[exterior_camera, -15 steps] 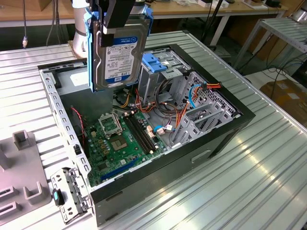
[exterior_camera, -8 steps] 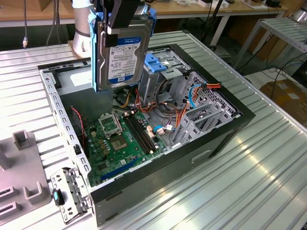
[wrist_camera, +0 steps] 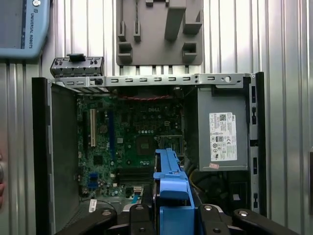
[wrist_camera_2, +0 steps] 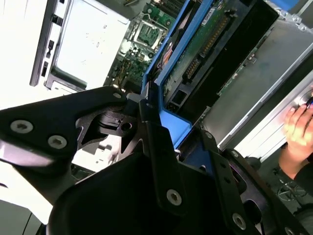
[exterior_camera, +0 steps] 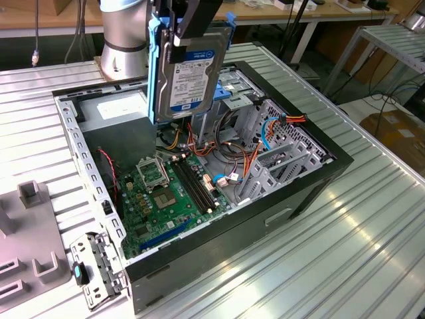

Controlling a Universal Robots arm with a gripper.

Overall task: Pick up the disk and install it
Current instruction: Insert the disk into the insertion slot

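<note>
A black claw [exterior_camera: 188, 32] is clamped on the top edge of the disk [exterior_camera: 194, 76], holding it upright in the air over an open computer case [exterior_camera: 312, 183]. The disk is a flat silver metal rectangle. Its face carries a white label with a blue band and black print, and blue plastic rails [exterior_camera: 155, 73] frame its sides. In the second wrist view its other face shows a green circuit board [wrist_camera_2: 205, 45].

The disk hangs over the middle of the case, to one side of a grey power supply box [exterior_camera: 109, 109]. The case lies on its side, open upward, on a ribbed metal surface [exterior_camera: 372, 226]. A grey fixture [exterior_camera: 33, 256] rests on the surface at the exterior view's near left.
</note>
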